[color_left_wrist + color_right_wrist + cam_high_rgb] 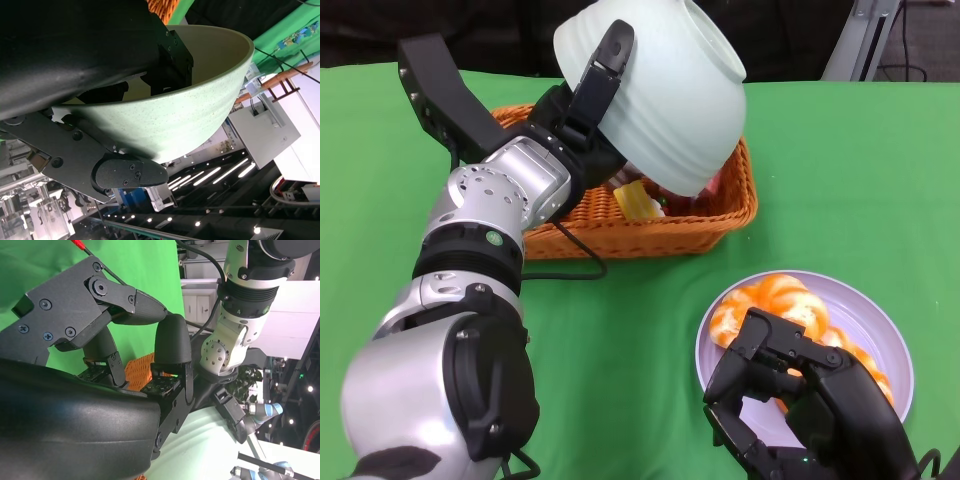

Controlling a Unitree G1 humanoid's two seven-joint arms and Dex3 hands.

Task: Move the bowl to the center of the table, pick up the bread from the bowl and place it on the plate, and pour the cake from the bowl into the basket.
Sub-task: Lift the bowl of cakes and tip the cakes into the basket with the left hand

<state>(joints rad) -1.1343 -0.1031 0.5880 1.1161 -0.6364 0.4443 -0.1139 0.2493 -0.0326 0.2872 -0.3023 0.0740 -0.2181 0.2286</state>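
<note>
My left hand (582,118) grips the pale green bowl (665,95) by its rim and holds it tipped over the wicker basket (732,205), mouth facing down. The left wrist view shows the bowl (180,115) between the fingers (130,172). A yellow and pink cake piece (642,198) lies in the basket under the bowl. The orange and white bread (775,305) lies on the lilac plate (875,325) at the lower right. My right hand (800,400) hovers over the plate's near side with fingers curled, holding nothing. In the right wrist view its fingers (172,347) are bent with nothing between them.
Green cloth (840,150) covers the table. The basket stands at the back centre, the plate at the front right. My left forearm (485,215) crosses the basket's left side.
</note>
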